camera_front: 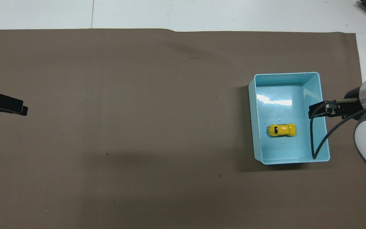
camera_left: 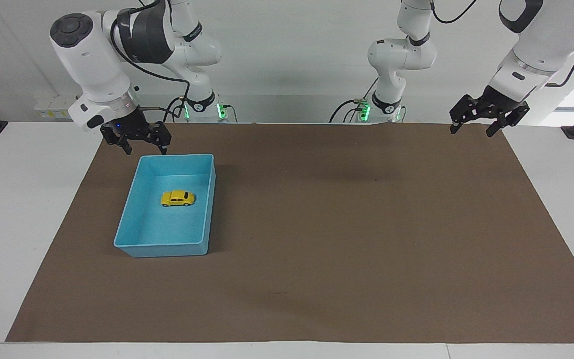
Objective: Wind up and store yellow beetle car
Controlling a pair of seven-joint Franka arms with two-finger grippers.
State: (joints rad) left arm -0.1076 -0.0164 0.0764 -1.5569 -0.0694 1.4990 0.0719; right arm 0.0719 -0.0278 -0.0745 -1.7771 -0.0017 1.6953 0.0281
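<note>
Small bright-yellow beetle-shaped toy car (camera_left: 178,198) on its wheels inside shallow light-blue plastic tray (camera_left: 123,219), mid-floor, touching no wall. Tray on brown mat (camera_left: 347,224) over white tabletop (camera_left: 23,199), toward right arm's end. Right claw (camera_left: 142,148) raised over tray's right-hand rim, fingers apart, empty. Left claw (camera_left: 471,130) waiting over mat's left side, fingers apart, empty. Storing apparently done. Risks: low claw clipping rim and shifting tray; wound spring rolling car into a wall.
</note>
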